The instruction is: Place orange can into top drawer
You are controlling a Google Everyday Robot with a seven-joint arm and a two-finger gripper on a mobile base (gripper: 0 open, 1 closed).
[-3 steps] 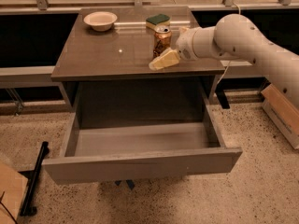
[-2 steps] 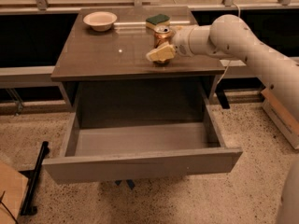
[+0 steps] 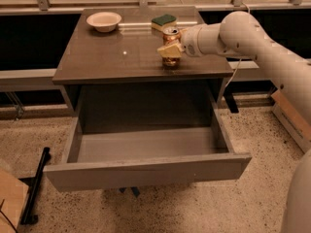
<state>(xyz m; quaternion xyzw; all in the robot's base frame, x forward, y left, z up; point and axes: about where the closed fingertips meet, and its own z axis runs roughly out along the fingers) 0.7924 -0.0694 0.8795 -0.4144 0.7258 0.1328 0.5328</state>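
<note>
The orange can (image 3: 171, 35) stands upright on the grey-brown cabinet top (image 3: 116, 57), right of centre near the front edge. My gripper (image 3: 168, 51) reaches in from the right on a white arm (image 3: 243, 33) and sits at the can's middle, its cream tip crossing the front of the can. The top drawer (image 3: 146, 173) is pulled fully open below the cabinet top. Its inside shows only bare grey floor.
A white bowl (image 3: 103, 21) sits at the back left of the cabinet top, and a green-and-yellow sponge (image 3: 164, 21) lies just behind the can. A black pole (image 3: 35, 188) and a cardboard box (image 3: 8, 205) lie on the floor at left. Another cardboard box (image 3: 291, 115) lies at right.
My gripper has moved level from the can's right side to the can's middle, against its front. The can, the drawer and the other things have not moved.
</note>
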